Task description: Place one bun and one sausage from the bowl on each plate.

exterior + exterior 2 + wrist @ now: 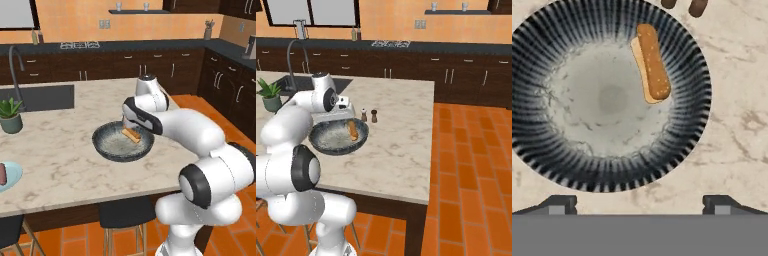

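Hovering above the bowl [607,95], my hand [639,204] has its two fingertips [559,202] spread as wide as they go at the bottom of the hand view, with nothing between them. I see the bowl sitting on the marble desk [737,125], taking up most of that frame, and a single bun [652,62] lying against its inner slope toward the upper right. In the left base view the bowl [122,142] sits at centre frame with my arm reaching over it. Two small shakers [368,116] stand just beside the bowl's far rim in the right base view. A potted plant [10,116] stands at the left edge.
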